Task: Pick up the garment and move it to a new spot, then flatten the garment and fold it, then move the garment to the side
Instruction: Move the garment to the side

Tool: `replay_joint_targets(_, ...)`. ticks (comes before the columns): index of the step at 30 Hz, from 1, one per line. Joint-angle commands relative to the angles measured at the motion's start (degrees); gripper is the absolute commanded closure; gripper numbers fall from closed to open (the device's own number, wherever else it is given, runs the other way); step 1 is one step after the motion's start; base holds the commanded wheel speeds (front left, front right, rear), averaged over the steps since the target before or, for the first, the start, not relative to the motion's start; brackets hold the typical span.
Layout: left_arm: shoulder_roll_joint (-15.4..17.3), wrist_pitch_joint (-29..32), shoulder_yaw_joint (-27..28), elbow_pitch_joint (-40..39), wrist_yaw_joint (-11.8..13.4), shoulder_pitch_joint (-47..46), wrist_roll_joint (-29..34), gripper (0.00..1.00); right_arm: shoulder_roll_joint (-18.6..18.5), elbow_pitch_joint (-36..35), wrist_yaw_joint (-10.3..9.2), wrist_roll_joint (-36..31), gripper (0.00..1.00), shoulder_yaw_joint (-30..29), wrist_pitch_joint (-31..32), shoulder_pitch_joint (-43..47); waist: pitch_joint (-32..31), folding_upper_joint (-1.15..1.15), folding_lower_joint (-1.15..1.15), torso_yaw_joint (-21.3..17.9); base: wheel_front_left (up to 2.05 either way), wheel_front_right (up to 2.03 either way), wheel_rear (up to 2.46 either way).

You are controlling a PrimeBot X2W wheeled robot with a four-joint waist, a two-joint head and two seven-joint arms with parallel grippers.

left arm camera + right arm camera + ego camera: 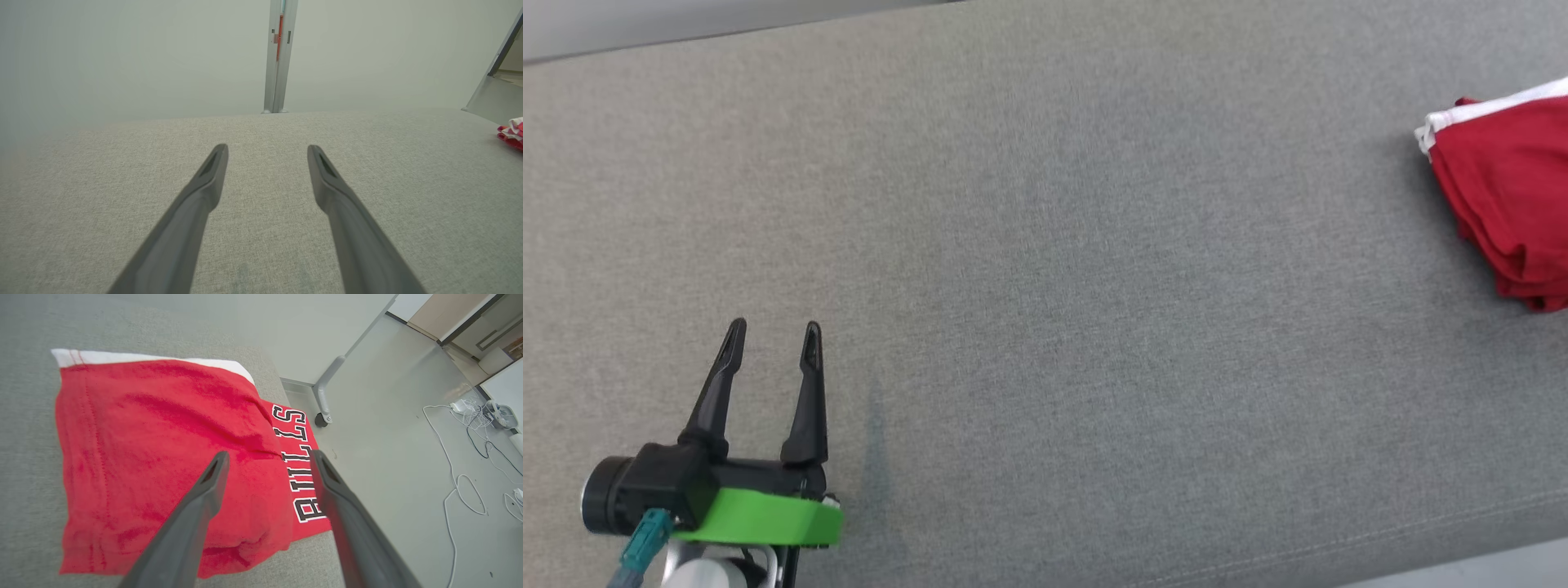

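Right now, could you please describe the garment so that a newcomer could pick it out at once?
Start at the long grey cloth-covered table and follow it to the robot's right end. There lies a folded garment, flat on the cloth near the edge. It is bright red with a white band and black BULLS lettering.

Folded red garment (155, 457), white trim, flat on grey surface (1045, 245), far right

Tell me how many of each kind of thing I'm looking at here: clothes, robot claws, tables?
Garments: 1, the red garment, folded
Grippers: 2, the left gripper and the right gripper, both open
Tables: 1, the grey table
Total: 4
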Motion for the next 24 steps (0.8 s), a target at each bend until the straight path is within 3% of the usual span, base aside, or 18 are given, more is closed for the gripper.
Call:
replay_joint_targets(1,-0.24,-0.20,0.51,0.65,0.38,1.59,-0.54,0.00,1.69,-1.81,-0.11,0.36,0.00,-0.44,-1.55,1.89,-7.07,0.00,0.00,0.72,0.00,0.00,0.00)
replay_joint_targets(8,-1.65,-0.21,1.71,1.95,1.34,5.83,-1.80,0.00,9.04,-15.87,-0.11,2.05,0.00,-4.40,-5.43,11.53,-13.55,0.00,0.00,0.52,0.00,0.00,0.00)
replay_joint_targets(16,-3.09,-0.22,3.20,4.26,2.49,7.58,-2.73,0.00,15.26,-32.23,-0.11,-0.12,0.00,-6.10,-2.18,22.68,-17.66,0.00,0.00,1.78,0.00,0.00,0.00)
replay_joint_targets(24,-3.72,-0.21,4.62,6.86,2.95,7.68,-2.92,0.00,19.98,-39.63,-0.11,-2.75,0.00,-5.07,-0.80,29.92,-18.66,0.00,0.00,3.11,0.00,0.00,0.00)
